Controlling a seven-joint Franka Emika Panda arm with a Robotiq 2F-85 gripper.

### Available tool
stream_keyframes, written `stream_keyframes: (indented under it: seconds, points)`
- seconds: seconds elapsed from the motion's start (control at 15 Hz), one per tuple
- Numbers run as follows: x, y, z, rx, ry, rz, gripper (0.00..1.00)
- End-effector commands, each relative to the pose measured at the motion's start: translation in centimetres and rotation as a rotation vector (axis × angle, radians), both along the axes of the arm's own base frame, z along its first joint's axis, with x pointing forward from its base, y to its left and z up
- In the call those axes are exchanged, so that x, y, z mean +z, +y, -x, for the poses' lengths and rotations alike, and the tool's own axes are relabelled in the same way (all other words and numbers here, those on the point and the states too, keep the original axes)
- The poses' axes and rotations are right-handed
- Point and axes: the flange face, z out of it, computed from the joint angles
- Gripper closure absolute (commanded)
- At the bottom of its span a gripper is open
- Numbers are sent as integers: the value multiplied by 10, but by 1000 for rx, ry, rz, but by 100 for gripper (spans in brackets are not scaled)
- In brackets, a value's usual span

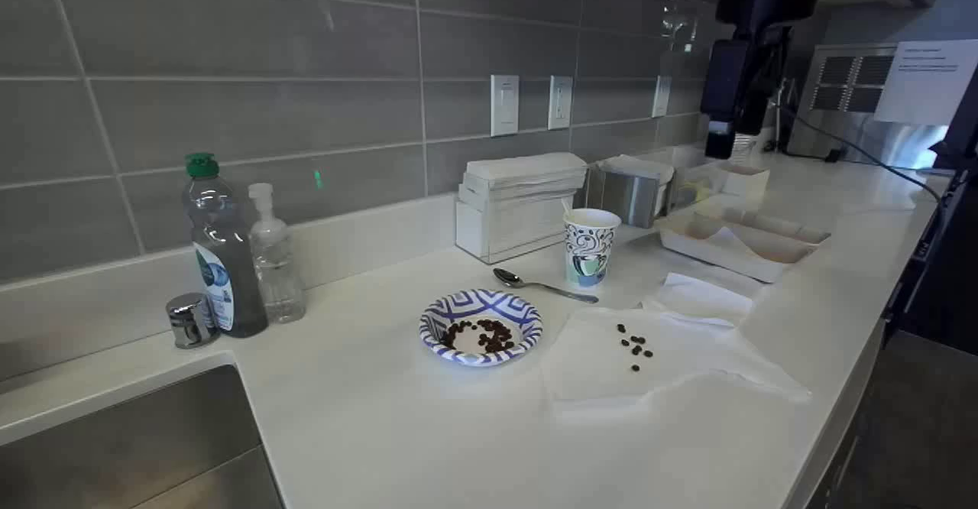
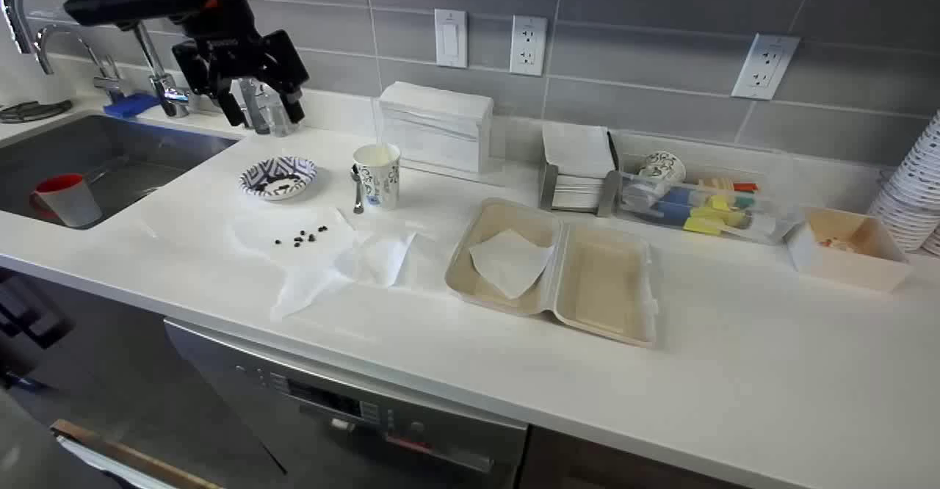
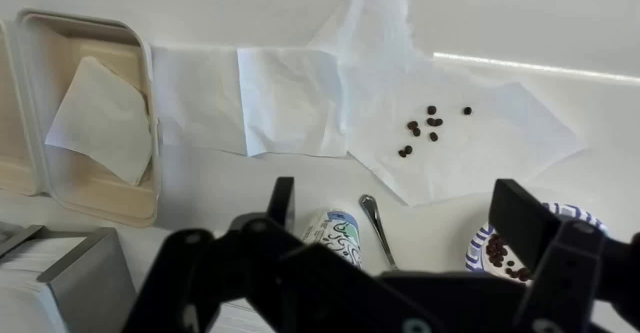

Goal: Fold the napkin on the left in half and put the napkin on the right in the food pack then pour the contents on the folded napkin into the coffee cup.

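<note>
On the counter lies the spread, uneven left napkin [image 3: 480, 158], with the contents, several dark beans [image 3: 433, 122], scattered over it. Beside it a smaller creased napkin [image 3: 292, 105] has one flap partly raised, reaching toward the food pack [image 2: 608, 283]. That food pack stands with its lid folded back flat, and another white napkin [image 2: 512, 263] rests inside its nearer half. Upright behind the left napkin is the coffee cup [image 1: 590, 249], its lower part showing in the wrist view. High above the counter, my gripper [image 2: 264, 116] is open, fingers wide apart, holding nothing.
A blue-patterned bowl [image 1: 481, 297] with more beans and a spoon [image 3: 376, 223] lie close to the cup. Napkin holders [image 1: 527, 211] line the wall. Soap bottles [image 1: 229, 280] stand by the sink [image 1: 137, 448]. A plastic bin [image 2: 705, 206] and boxy container [image 2: 852, 261] sit farther along.
</note>
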Motion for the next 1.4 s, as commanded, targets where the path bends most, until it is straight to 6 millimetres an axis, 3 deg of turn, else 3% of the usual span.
stream_keyframes:
  seconds: [0.0, 0.47, 0.53, 0.67, 1.07, 1.33]
  points:
    - [1, 0, 0, 0, 1, 0, 0]
    - [1, 0, 0, 0, 1, 0, 0]
    - [0, 8, 0, -14, -12, -3, 0]
    - [-12, 34, -1, -114, -27, 8, 0]
    - [-77, 123, -9, -422, -5, 5, 0]
    - [-119, 155, -26, -523, -21, -15, 0]
